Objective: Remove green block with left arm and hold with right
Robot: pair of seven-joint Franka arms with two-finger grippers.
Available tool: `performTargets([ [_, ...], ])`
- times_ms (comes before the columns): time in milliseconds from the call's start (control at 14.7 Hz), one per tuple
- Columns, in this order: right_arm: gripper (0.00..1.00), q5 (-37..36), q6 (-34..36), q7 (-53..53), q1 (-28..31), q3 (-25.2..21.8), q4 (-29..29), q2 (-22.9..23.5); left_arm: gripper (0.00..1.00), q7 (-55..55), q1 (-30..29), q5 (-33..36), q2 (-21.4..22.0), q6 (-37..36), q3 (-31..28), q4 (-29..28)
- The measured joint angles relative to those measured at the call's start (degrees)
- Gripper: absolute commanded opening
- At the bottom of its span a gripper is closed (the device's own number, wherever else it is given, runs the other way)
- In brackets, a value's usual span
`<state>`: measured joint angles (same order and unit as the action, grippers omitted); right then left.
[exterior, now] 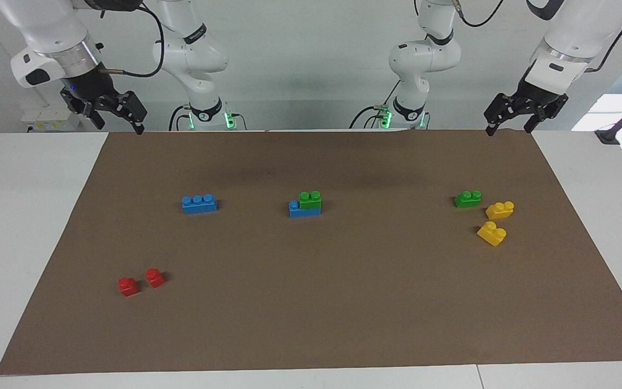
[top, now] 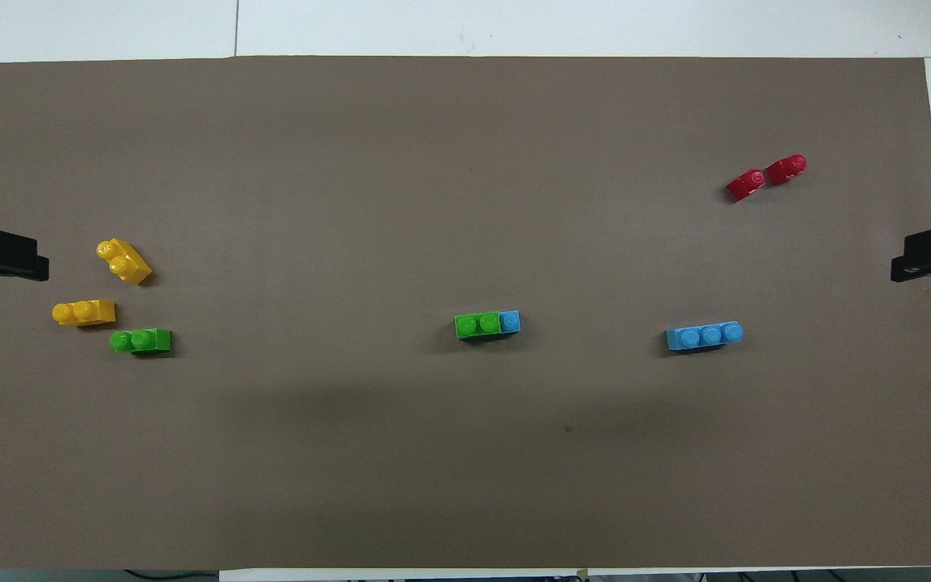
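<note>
A green block (exterior: pixel 310 199) (top: pixel 478 325) sits stacked on one end of a blue brick (exterior: pixel 304 209) in the middle of the brown mat, leaving one blue stud bare. A second green block (exterior: pixel 467 199) (top: pixel 141 340) lies loose on the mat toward the left arm's end, beside two yellow bricks. My left gripper (exterior: pixel 509 128) hangs open and empty above the middle of the mat's short edge at its own end. My right gripper (exterior: pixel 118 122) hangs open and empty over the middle of the mat's other short edge. Neither is near a block.
Two yellow bricks (exterior: pixel 500 209) (exterior: pixel 492 233) lie close to the loose green block. A lone blue three-stud brick (exterior: pixel 199 203) lies toward the right arm's end. Two small red bricks (exterior: pixel 128 286) (exterior: pixel 155 277) lie farther from the robots at that end.
</note>
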<state>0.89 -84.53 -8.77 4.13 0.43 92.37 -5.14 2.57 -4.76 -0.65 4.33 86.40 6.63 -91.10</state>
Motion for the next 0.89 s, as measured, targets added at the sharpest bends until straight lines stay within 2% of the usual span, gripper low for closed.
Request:
performTargets([
  [614,1.0,0.0,0.0,0.0,0.0,0.0,0.53,0.0,1.0,0.31,-0.04,-0.31,0.05,0.0,-0.06,-0.32],
  [887,1.0,0.0,0.0,0.0,0.0,0.0,1.15,0.0,1.0,5.98,0.0,-0.82,1.32,0.06,-0.02,-3.01],
])
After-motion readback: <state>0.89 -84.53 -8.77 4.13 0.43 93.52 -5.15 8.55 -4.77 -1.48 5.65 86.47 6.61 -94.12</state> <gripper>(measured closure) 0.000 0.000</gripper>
